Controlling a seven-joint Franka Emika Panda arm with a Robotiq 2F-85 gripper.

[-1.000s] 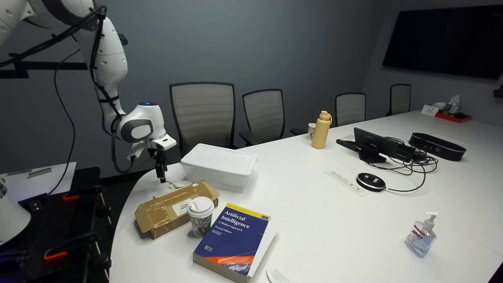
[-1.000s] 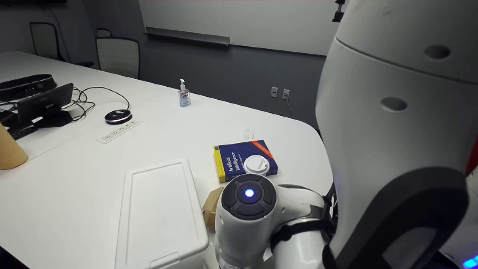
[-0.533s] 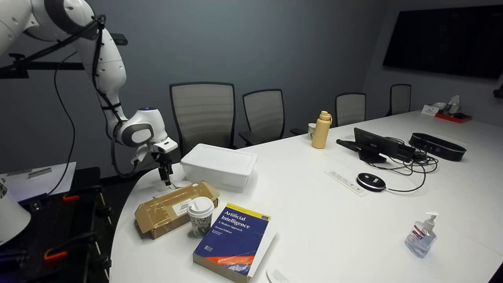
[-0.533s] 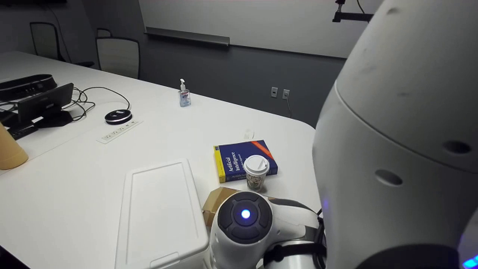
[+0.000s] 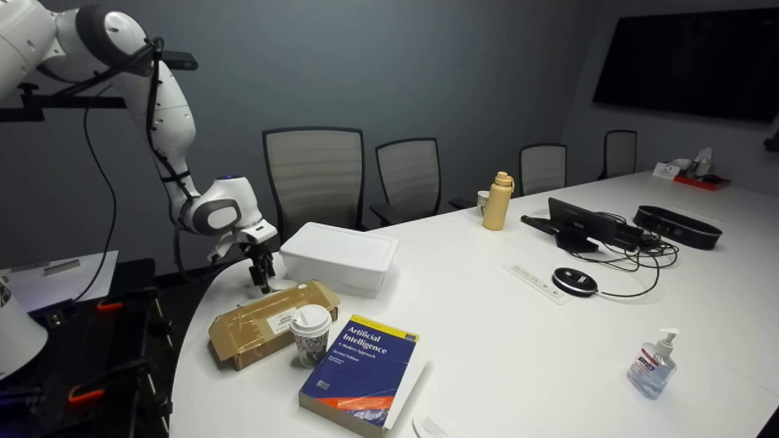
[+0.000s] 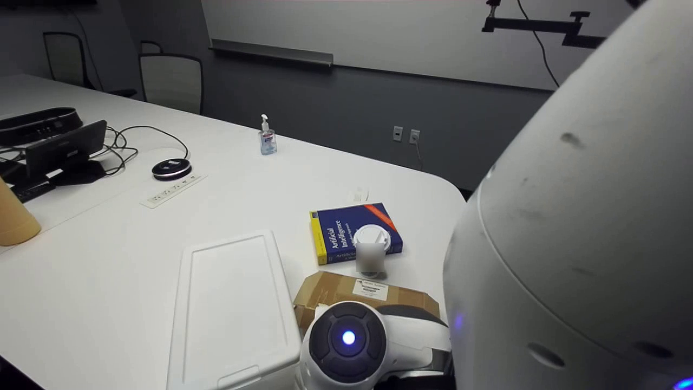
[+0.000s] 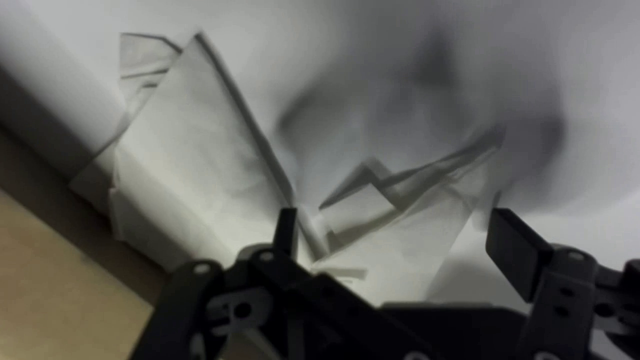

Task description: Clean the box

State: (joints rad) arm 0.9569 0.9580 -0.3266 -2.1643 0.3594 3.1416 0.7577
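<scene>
- Cardboard box [image 5: 261, 325], oblong, flapped, is set beside the lidded plastic box [image 5: 341, 252].
- Creased paper [image 7: 200, 160] is seen below the gripper [image 7: 400, 237], which is spread wide.
- Arm [image 5: 172, 118] is arched and angled downward.

A white lidded box [image 5: 341, 244], shut, stands upright by the long edge of the table [image 5: 487, 340], near its rounded corner. Just beside it, closer to the rounded end, lies a labelled brown cardboard box [image 5: 252, 327]; creased pale paper [image 7: 180, 145] rests alongside.
</scene>
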